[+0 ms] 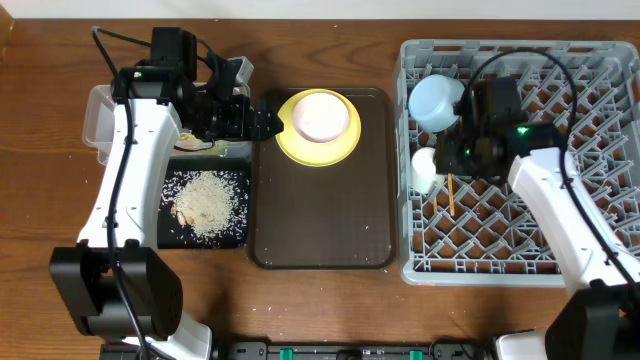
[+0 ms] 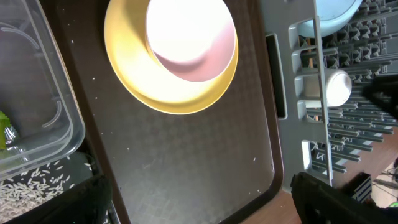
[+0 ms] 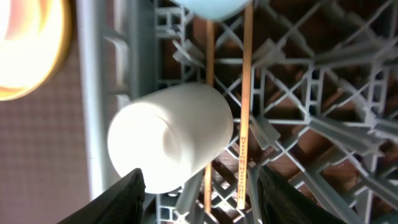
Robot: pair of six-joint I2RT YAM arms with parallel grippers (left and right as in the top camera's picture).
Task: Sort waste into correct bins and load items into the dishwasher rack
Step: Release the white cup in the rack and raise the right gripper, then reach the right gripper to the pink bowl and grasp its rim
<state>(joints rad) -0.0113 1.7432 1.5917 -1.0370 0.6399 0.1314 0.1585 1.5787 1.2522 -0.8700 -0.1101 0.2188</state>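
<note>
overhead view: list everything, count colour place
dishwasher rack: 1, grey, right
blue bowl: 1, light blue, rack's back-left corner
cup: 1, white, on its side, rack's left edge
chopsticks: 2, wooden, in rack beside cup
serving tray: 1, brown, centre
plate: 1, yellow, on serving tray
white bowl: 1, white, on plate
black tray: 1, black, left of serving tray
rice: 1 heap, white, in black tray
tub: 1, clear, back left
wrapper: 1, yellow-green, in tub
left tool: 1, black, open, by plate
right tool: 1, black, part shut, over cup

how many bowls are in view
2. The light blue bowl lies in the dishwasher rack, at its top-left corner overhead; the white bowl sits on the yellow plate on the brown tray. Arms may hide more.
</note>
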